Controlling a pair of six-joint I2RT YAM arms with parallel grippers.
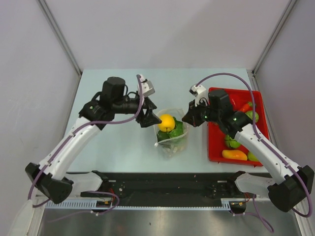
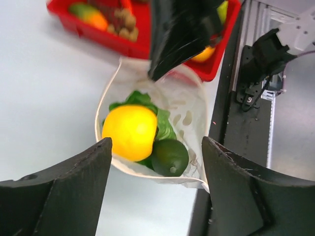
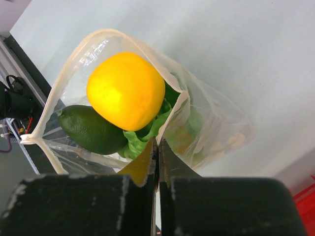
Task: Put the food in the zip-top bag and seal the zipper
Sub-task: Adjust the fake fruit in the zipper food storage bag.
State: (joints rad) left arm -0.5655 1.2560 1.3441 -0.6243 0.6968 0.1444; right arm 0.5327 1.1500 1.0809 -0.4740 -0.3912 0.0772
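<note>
The right tool (image 3: 158, 143) is pinching the bag (image 3: 216, 123) by its edge. The left tool (image 1: 149, 118) is standing wide beside it. A yellow fruit (image 3: 125, 91) is sitting inside.

A pale blue-grey table (image 1: 118, 147) carries a flat red plastic tray (image 1: 212, 147) set against its right edge, reaching from near the far right corner toward the near edge. A black metal rail (image 1: 162, 184) runs along the table's near edge. Plain grey wall panels (image 1: 167, 29) enclose the far and side edges.
</note>
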